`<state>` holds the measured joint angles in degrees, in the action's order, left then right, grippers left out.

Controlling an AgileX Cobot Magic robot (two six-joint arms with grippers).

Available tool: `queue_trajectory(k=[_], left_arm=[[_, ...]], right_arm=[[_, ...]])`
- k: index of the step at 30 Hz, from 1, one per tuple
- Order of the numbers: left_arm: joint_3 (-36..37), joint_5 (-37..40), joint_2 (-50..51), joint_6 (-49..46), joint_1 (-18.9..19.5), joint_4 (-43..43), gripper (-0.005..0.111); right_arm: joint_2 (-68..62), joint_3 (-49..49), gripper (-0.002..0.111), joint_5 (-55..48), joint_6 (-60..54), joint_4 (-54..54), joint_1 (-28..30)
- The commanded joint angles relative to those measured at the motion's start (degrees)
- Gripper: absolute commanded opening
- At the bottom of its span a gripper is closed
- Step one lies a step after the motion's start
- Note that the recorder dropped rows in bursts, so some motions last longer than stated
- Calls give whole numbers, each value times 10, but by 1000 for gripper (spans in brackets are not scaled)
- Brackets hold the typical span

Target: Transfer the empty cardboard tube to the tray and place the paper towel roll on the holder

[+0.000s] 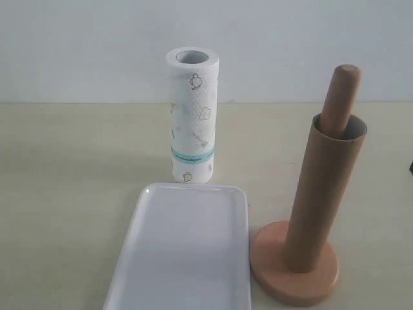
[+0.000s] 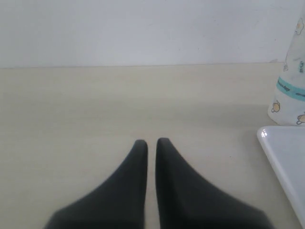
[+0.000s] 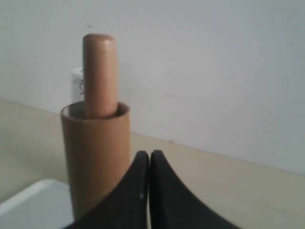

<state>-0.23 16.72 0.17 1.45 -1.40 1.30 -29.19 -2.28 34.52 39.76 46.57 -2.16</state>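
Observation:
The empty cardboard tube (image 1: 322, 194) stands slipped over the holder's dowel (image 1: 341, 97), which pokes out of its top; the holder's disc base (image 1: 294, 271) rests on the table. The paper towel roll (image 1: 191, 116) stands upright behind the white tray (image 1: 184, 252). Only a tip of my right gripper shows in the exterior view. In the left wrist view my left gripper (image 2: 151, 141) is shut and empty over bare table, the roll (image 2: 290, 90) and tray (image 2: 286, 162) off to one side. My right gripper (image 3: 149, 154) is shut and empty, close in front of the tube (image 3: 97, 157) and dowel (image 3: 99, 71).
A pale wall rises behind the beige table (image 1: 71, 181). The dark tip of my right gripper shows at the right edge of the exterior view.

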Motion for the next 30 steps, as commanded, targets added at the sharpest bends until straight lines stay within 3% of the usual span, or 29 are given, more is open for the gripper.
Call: queue_trajectory(k=[1,4,9,11,15,17,21,30], left_arm=[[2,0,-2,0,2,-4,6],[2,0,-2,0,2,-4,6],[2,0,-2,0,2,-4,6],[2,0,-2,0,2,-4,6],[2,0,-2,0,2,-4,6],[2,0,-2,0,2,-4,6],[2,0,-2,0,2,-4,6],[2,0,-2,0,2,-4,6]], right_arm=[[-1,23,0,35,39,45,3],[-1,23,0,38,116,138,3],[-1,23,2,42,170,193,3],[-1,23,12,42,170,194,3],[-1,23,50,38,183,193,3],[-1,23,61,37,186,186,3],[-1,23,56,37,187,176,3],[-2,22,55,19,182,139,3]])
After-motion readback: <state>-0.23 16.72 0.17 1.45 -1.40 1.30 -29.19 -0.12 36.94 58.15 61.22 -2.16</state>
